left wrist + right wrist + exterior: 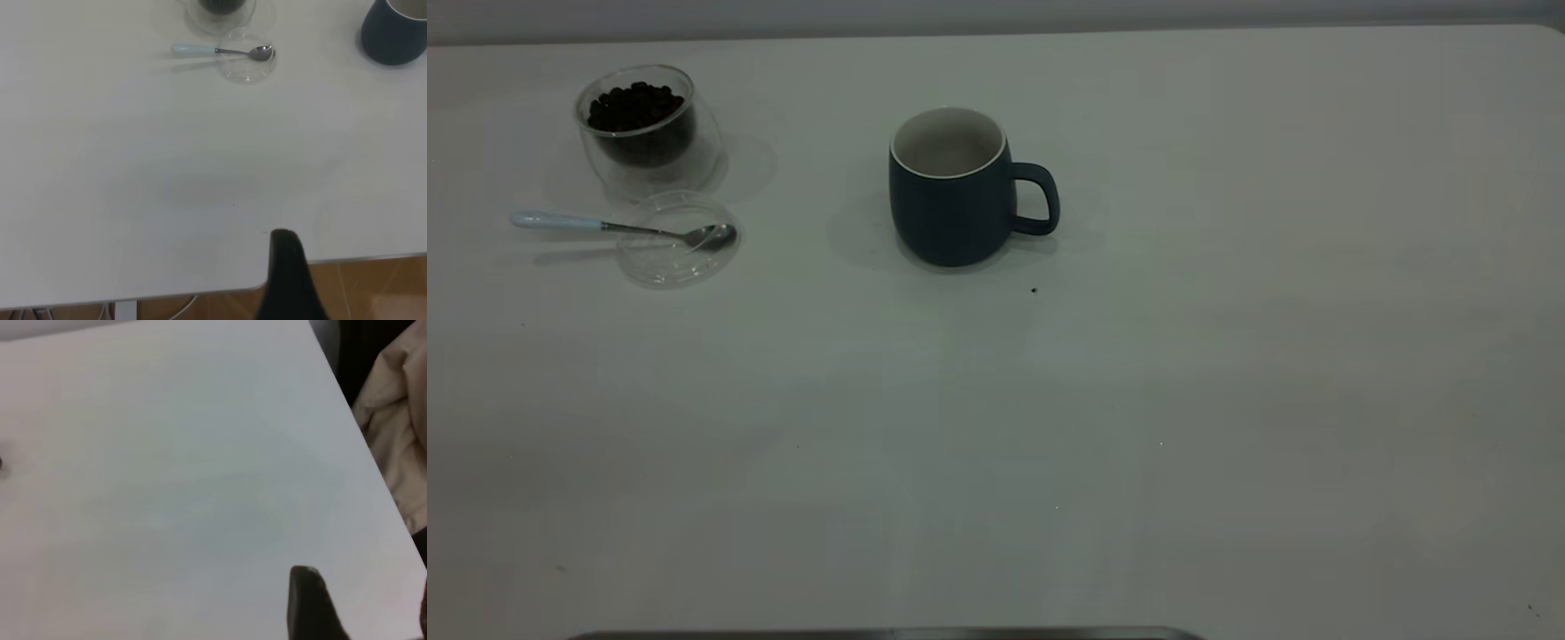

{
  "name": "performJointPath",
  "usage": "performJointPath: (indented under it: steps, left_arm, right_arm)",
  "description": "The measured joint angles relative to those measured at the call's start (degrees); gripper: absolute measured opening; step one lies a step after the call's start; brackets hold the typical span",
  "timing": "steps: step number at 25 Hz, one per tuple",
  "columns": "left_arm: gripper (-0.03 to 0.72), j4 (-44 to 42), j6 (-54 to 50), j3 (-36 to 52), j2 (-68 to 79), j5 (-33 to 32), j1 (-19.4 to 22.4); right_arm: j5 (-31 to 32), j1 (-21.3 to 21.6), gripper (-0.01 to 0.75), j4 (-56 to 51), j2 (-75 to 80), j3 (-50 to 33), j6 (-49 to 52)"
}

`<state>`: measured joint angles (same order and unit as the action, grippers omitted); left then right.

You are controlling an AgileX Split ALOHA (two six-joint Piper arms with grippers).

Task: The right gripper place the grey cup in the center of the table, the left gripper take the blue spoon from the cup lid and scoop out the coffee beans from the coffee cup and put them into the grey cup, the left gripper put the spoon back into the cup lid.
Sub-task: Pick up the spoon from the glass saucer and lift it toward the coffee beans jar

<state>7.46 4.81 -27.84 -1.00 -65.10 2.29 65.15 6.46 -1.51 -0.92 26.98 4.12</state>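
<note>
The coffee cup, heaped with coffee beans, stands far left on the surface. Just before it, the blue spoon rests across the cup lid. The grey cup stands upright mid-surface. Each hand's state: empty.

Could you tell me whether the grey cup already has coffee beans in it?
No, the grey cup shows only its bare white inside, while the coffee beans sit in the coffee cup.
</note>
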Motion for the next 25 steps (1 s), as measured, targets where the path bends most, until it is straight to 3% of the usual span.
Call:
performJointPath:
  steps: [25]
  left_arm:
    - [0.582, 0.0, 0.0, 0.0, 0.0, 0.0, 0.0]
  right_arm:
    - [-0.2, 0.0, 0.364, -1.2, 0.0, 0.0, -8.1]
